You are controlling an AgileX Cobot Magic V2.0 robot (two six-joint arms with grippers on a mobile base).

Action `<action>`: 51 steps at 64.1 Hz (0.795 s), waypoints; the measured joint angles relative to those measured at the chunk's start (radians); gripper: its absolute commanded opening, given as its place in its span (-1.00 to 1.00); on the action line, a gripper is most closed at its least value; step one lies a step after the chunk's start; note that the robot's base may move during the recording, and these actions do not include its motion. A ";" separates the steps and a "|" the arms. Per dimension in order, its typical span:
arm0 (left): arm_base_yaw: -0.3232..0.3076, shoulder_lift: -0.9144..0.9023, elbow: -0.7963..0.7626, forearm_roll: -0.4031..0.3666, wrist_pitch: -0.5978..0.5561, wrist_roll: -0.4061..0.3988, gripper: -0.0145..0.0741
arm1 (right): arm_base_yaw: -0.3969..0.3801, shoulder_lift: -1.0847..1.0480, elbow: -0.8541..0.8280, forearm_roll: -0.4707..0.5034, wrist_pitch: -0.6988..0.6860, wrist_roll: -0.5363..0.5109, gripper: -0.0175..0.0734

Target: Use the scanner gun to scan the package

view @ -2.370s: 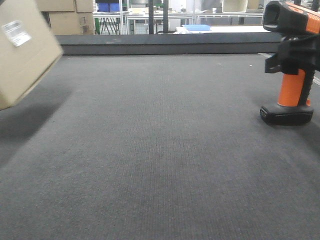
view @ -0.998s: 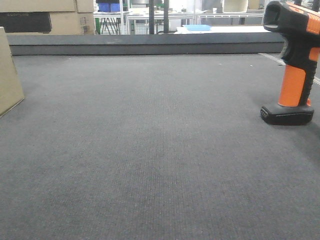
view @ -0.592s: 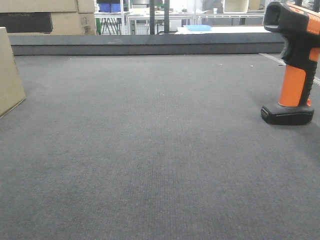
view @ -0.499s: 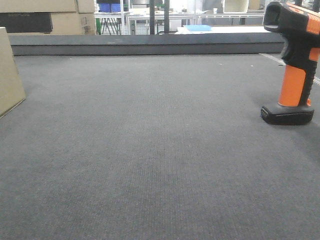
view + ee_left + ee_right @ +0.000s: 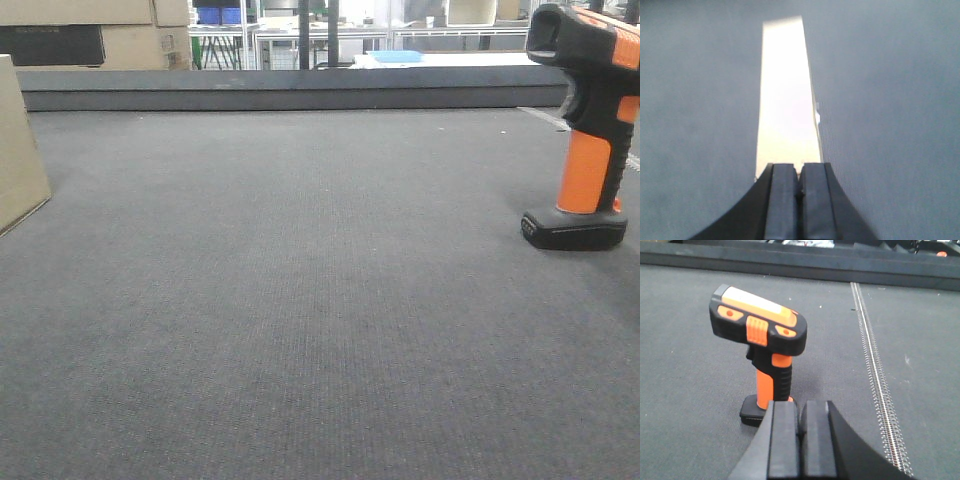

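1. The plain tan rectangular cardboard package (image 5: 18, 140) is seen set down on the dark grey carpeted table (image 5: 320, 300). About two seconds earlier it was tilted in the air with its white label showing. Over the last second it has not shifted.

2. In the left wrist view the package (image 5: 787, 95) appears as a bright, overexposed strip just ahead of the fingertips of the left gripper (image 5: 799, 175). The two black pads are pressed together with nothing between them, and whether they touch the box cannot be told.

3. The pistol-shaped scanner gun (image 5: 590, 120), with orange handle, black head and flat black foot, is stood upright on the table. A black clamp seen around its neck in the oldest frame is gone from the later ones.

4. In the right wrist view the scanner gun (image 5: 762, 345) stands just beyond the fingertips of the right gripper (image 5: 801, 422), whose pads are likewise closed on nothing.

5. With both items released and the arms drawn back, the scan is judged finished or nearly so.
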 measured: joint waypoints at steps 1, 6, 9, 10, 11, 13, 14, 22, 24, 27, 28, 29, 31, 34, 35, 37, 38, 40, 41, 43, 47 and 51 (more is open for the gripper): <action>0.000 -0.030 0.024 0.000 -0.023 0.000 -0.92 | 0.000 -0.010 0.004 0.000 0.000 0.000 -0.95; 0.000 -0.135 0.105 0.000 -0.108 0.000 -0.92 | 0.000 -0.066 0.021 0.000 0.002 0.000 -0.95; 0.000 -0.193 0.150 0.000 -0.144 0.000 -0.92 | 0.000 -0.106 0.023 0.000 0.009 0.000 -0.95; 0.000 -0.208 0.162 0.000 -0.155 0.000 -0.92 | 0.000 -0.115 0.023 0.000 0.011 0.000 -0.95; 0.000 -0.223 0.174 0.000 -0.165 0.000 -0.92 | 0.000 -0.124 0.023 0.000 0.013 0.000 -0.95; 0.000 -0.258 0.201 0.000 -0.186 0.000 -0.92 | 0.000 -0.142 0.025 0.000 0.020 0.000 -0.95; 0.000 -0.271 0.211 0.000 -0.197 0.000 -0.92 | 0.000 -0.151 0.025 0.000 0.021 0.000 -0.95; 0.000 -0.366 0.276 0.000 -0.235 0.000 -0.92 | 0.000 -0.212 0.025 0.000 0.041 0.000 -0.95; 0.000 -0.380 0.284 0.000 -0.238 0.000 -0.92 | 0.000 -0.218 0.025 0.000 0.043 0.000 -0.95; 0.000 -0.398 0.291 0.000 -0.241 0.000 -0.92 | 0.000 -0.225 0.025 0.000 0.045 0.000 -0.95; 0.000 -0.403 0.293 0.000 -0.241 0.000 -0.92 | 0.000 -0.225 0.025 0.000 0.045 0.000 -0.95; 0.000 -0.405 0.293 0.000 -0.241 0.000 -0.92 | 0.000 -0.227 0.025 0.000 0.045 0.000 -0.95; 0.000 -0.413 0.293 0.000 -0.241 0.000 -0.92 | 0.000 -0.227 0.025 0.000 0.046 0.000 -0.95; 0.000 -0.420 0.293 0.000 -0.245 0.000 -0.92 | 0.000 -0.227 0.025 0.000 0.046 0.000 -0.95; 0.000 -0.420 0.293 0.000 -0.249 0.000 -0.92 | 0.000 -0.227 0.025 0.000 0.046 0.000 -0.95; 0.000 -0.422 0.293 0.000 -0.250 0.000 -0.92 | 0.000 -0.227 0.025 0.000 0.047 0.000 -0.95; 0.000 -0.422 0.293 0.000 -0.250 0.000 -0.92 | 0.000 -0.227 0.025 0.000 0.047 0.000 -0.95; 0.000 -0.422 0.293 0.000 -0.250 0.000 -0.92 | 0.000 -0.227 0.025 0.000 0.047 0.000 -0.95; 0.000 -0.422 0.293 0.000 -0.250 0.000 -0.92 | 0.000 -0.227 0.025 0.000 0.047 -0.002 -0.95; 0.000 -0.422 0.293 0.000 -0.253 0.000 -0.92 | 0.000 -0.227 0.025 0.000 0.047 -0.002 -0.95; 0.000 -0.422 0.293 0.000 -0.253 0.000 -0.92 | 0.000 -0.227 0.025 0.000 0.047 -0.002 -0.95; 0.000 -0.422 0.293 0.000 -0.255 0.000 -0.92 | 0.000 -0.227 0.025 0.000 0.047 -0.002 -0.95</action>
